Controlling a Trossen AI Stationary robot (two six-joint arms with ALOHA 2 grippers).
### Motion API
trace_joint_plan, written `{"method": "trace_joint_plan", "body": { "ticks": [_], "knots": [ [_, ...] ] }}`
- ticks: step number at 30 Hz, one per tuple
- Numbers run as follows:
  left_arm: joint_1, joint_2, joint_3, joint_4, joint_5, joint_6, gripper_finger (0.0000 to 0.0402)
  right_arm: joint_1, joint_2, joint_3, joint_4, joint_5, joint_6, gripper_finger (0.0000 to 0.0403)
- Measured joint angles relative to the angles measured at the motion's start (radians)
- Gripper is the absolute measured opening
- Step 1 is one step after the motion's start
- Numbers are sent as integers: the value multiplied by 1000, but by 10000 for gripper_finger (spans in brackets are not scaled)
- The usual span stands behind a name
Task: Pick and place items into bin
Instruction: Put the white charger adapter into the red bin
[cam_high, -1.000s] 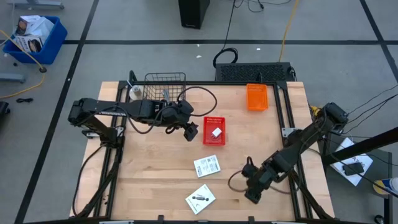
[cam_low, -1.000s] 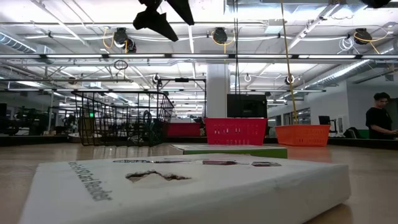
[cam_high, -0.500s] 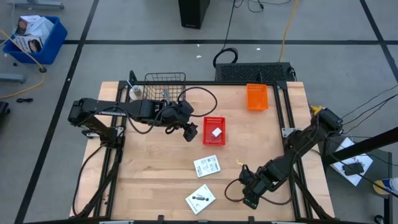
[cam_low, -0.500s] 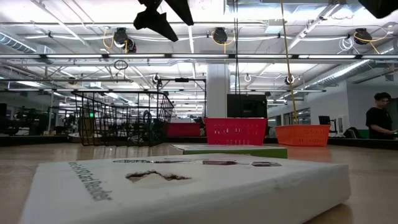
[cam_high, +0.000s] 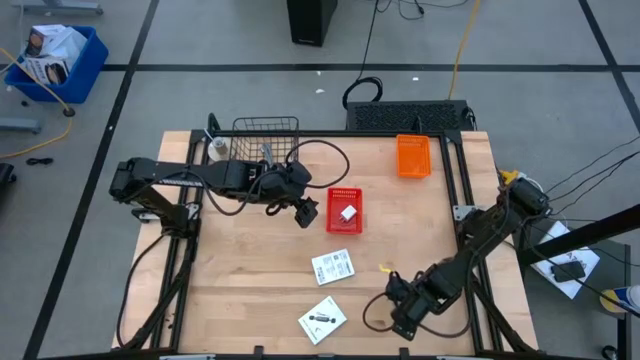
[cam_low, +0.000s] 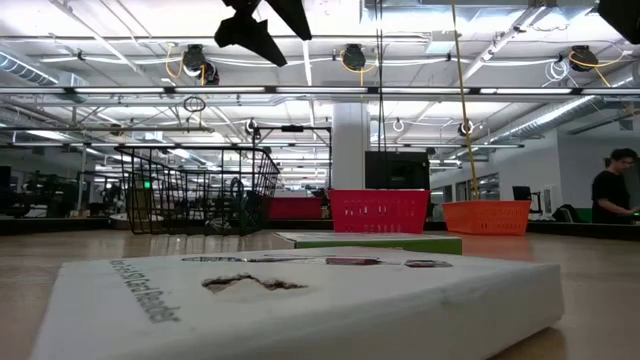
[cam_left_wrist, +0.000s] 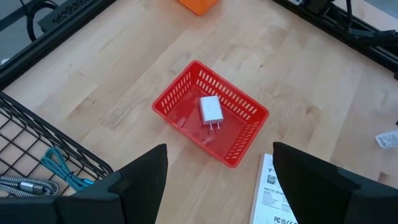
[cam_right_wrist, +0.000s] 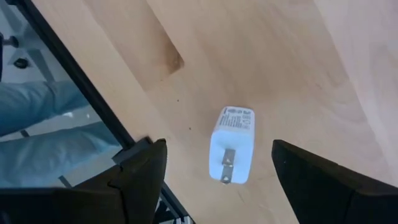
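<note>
A red bin (cam_high: 345, 210) stands mid-table with a small white block (cam_left_wrist: 211, 112) lying inside it. My left gripper (cam_high: 307, 214) hangs open just left of the bin and above it. Two flat white packets (cam_high: 333, 266) (cam_high: 322, 320) lie flat on the wood nearer the front edge. My right gripper (cam_right_wrist: 219, 144) is open and points down over a second white block (cam_right_wrist: 231, 143). That block lies on the table with its prongs showing, and one finger stands on each side without touching it. In the high view the right gripper (cam_high: 398, 312) covers this block.
A black wire basket (cam_high: 265, 135) holding a teal cable (cam_left_wrist: 59, 168) stands at the far left, and an orange bin (cam_high: 413, 155) at the far right. The table's dark frame rail (cam_right_wrist: 81, 93) runs close beside the right gripper. A person (cam_low: 612, 190) stands in the room behind.
My right gripper has come down toward the table and shifted a little toward the near edge, still open.
</note>
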Motion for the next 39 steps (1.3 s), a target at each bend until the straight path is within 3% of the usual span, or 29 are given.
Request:
{"method": "trace_joint_plan", "body": {
  "ticks": [28,32,39],
  "knots": [
    [-3,0,0,1,61,-53,292,42,-6,-203,308,-17,99,276],
    [-3,0,0,1,61,-56,292,38,-6,-206,305,-17,99,246],
    [-3,0,0,1,60,-54,292,38,-8,-206,308,-24,88,148]
  ]
}}
